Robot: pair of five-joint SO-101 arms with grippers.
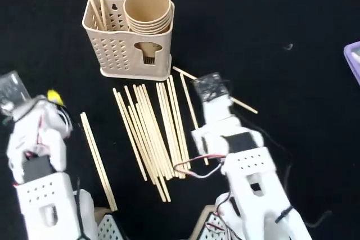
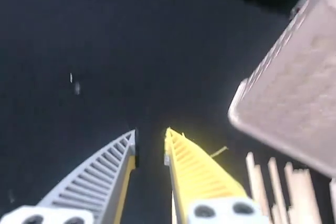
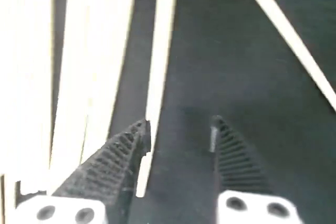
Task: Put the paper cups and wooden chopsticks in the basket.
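The right end effector (image 3: pixel 178 124) has its dark fingers spread apart with nothing clamped; a single chopstick (image 3: pixel 163 40) runs just beside the tip of one finger, and I cannot tell whether they touch. Farther out a slanting chopstick (image 3: pixel 283 24) lies on the black worktop (image 1: pixel 281 82). The left end effector (image 2: pixel 150 132), one finger grey and one yellow, is slightly parted and holds nothing, well above bare worktop near the basket (image 2: pixel 294 93). In the high view, the loose chopsticks (image 1: pixel 149 133) lie fanned across the centre of the frame, between the two arms, with a pair of chopsticks (image 1: pixel 98 161) apart from them at lower left. The basket stands at upper left, holding stacked paper cups (image 1: pixel 147 7) in one compartment and two chopsticks (image 1: pixel 95 4) upright in the other.
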